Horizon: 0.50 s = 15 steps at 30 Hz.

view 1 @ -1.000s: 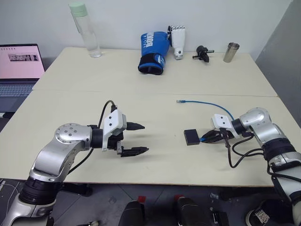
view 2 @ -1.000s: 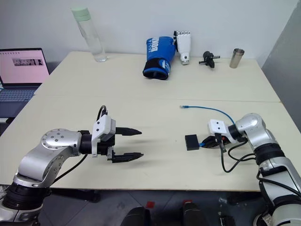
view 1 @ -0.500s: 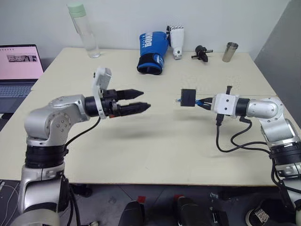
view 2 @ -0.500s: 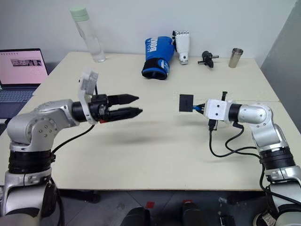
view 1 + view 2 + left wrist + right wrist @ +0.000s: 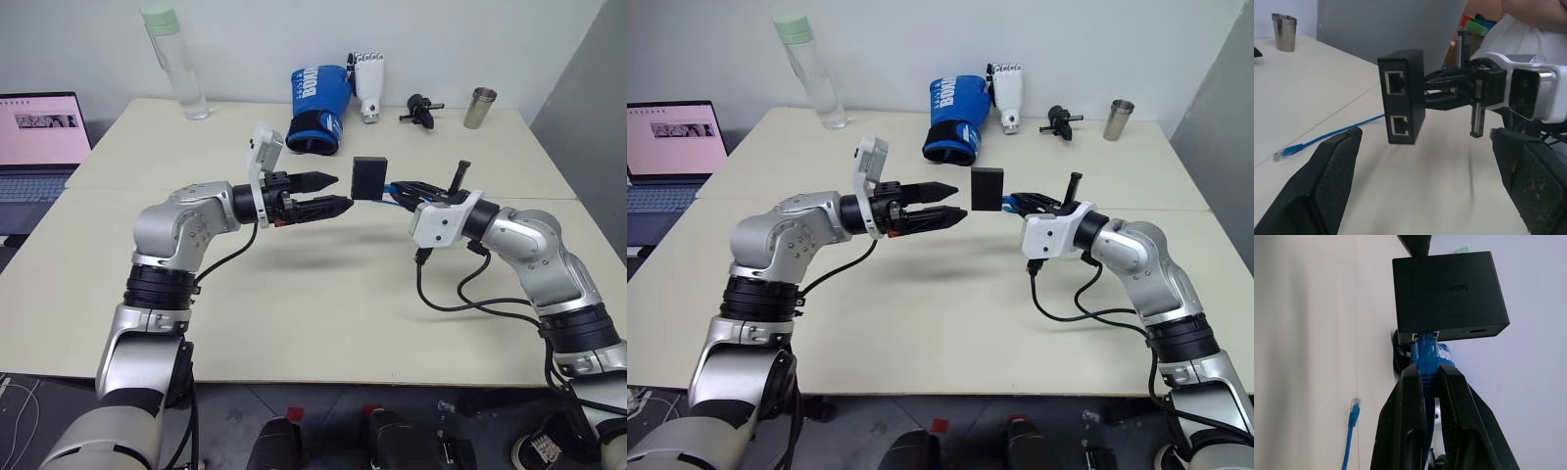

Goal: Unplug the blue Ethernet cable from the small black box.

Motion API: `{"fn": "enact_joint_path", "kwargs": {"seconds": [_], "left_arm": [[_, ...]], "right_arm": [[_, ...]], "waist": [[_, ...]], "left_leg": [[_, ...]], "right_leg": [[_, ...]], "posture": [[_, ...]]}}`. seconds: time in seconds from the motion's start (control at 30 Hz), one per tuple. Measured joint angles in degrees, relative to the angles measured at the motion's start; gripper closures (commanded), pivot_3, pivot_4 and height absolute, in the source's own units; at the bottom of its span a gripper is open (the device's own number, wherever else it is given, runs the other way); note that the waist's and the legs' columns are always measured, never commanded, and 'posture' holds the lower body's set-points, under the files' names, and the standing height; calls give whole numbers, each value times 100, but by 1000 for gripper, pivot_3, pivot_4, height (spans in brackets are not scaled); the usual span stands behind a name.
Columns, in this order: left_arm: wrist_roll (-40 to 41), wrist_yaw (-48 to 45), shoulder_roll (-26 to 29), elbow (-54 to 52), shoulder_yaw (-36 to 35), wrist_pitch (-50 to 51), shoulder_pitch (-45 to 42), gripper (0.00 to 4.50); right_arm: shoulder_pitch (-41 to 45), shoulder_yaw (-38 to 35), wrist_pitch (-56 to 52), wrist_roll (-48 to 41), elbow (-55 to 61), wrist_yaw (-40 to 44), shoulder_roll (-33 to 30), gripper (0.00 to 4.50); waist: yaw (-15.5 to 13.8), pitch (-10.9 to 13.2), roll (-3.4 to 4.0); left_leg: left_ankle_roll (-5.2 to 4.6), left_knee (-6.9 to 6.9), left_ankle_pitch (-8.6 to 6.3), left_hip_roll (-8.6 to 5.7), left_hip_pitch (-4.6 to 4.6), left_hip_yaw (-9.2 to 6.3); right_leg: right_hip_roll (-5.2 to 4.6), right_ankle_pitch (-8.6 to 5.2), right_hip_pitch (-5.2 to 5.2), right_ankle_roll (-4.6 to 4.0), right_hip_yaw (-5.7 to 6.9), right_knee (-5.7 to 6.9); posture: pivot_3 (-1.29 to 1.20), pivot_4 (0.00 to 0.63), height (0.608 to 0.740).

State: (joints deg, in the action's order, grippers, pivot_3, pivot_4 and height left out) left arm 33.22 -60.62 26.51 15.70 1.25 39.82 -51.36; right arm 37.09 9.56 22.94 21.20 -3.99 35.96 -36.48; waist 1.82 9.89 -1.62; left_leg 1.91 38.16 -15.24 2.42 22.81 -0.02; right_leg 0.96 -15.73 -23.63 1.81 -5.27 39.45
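Box and cable hang above the table's middle: we see the right gripper (image 5: 1429, 382) pinching the blue Ethernet cable (image 5: 1426, 350) (still plugged into the small black box (image 5: 370, 177)), left gripper (image 5: 333, 193) spread wide just left.

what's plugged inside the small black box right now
The blue Ethernet cable sits plugged into one port of the small black box, pinched by the right gripper. The contacts inside are hidden.

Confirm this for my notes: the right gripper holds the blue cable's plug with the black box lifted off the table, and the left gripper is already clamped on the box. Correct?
Not quite. The left gripper is open and short of the small black box, as the left wrist view shows. The rest holds: the right gripper pinches the blue Ethernet cable at its plug, box in the air.
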Motion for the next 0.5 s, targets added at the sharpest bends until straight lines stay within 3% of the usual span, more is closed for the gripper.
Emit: {"fn": "enact_joint_path", "kwargs": {"seconds": [0.27,0.5], "left_arm": [[-270,-54,-220,550,0,-432,-385,0],[-306,-314,-230,705,0,-493,-385,1324]], "right_arm": [[1,110,34,11,113,-9,79,4374],[36,176,31,10,113,-8,143,4374]], "waist": [[4,0,0],[3,0,0]], "left_leg": [[-4,-1,-2,-1,0,1],[-4,-1,-2,-1,2,1]], "right_leg": [[0,0,-1,0,-2,-1],[0,0,-2,0,-1,-1]], "posture": [[0,150,740],[0,150,740]]}}
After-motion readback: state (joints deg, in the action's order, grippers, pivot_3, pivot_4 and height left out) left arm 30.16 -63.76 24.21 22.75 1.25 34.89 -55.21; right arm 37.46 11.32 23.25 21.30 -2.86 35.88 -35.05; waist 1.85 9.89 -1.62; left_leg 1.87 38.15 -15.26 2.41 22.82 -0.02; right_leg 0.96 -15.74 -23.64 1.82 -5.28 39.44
